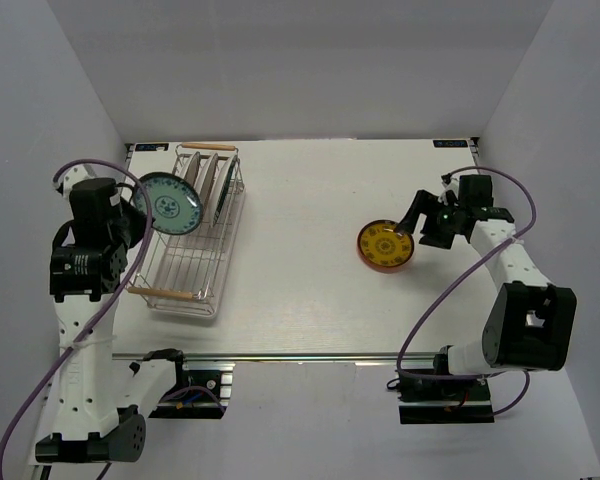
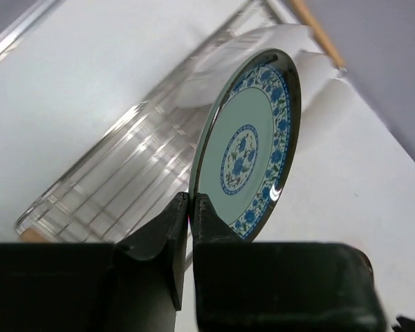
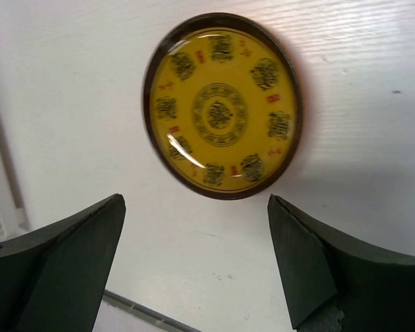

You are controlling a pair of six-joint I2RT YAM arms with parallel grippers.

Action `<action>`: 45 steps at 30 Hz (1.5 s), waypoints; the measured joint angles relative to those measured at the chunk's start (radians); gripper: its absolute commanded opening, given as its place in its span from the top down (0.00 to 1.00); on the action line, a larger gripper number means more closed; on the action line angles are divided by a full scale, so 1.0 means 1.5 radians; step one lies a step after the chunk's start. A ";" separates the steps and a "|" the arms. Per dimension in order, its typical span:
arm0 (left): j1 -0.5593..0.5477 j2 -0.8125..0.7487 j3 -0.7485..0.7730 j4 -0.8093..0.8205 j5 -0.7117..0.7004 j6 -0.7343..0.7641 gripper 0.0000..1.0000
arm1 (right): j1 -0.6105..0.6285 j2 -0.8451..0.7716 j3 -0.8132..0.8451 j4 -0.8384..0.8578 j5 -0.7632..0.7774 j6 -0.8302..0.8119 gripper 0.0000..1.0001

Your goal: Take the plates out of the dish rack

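Observation:
My left gripper is shut on the rim of the blue-green patterned plate and holds it on edge above the left side of the silver wire dish rack. In the left wrist view my left gripper pinches the plate at its lower rim. Several plates stand upright at the rack's far end. The yellow patterned plate lies flat on the table. My right gripper is open and empty just right of it. In the right wrist view the yellow plate lies beyond my open right gripper.
The rack has wooden bar handles at its far end and near end. White walls close the table in on the left, back and right. A metal rail runs along the table's near edge.

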 measured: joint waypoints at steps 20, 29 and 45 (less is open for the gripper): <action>-0.104 0.145 -0.216 0.456 0.543 0.042 1.00 | 0.145 -0.063 0.082 0.130 -0.303 0.021 0.11; -0.248 0.222 -0.216 0.550 0.554 0.036 1.00 | 0.213 0.016 0.147 0.155 -0.281 0.055 0.13; -0.314 0.286 -0.188 0.524 0.472 0.047 1.00 | 0.237 0.039 0.143 0.144 -0.241 0.056 0.88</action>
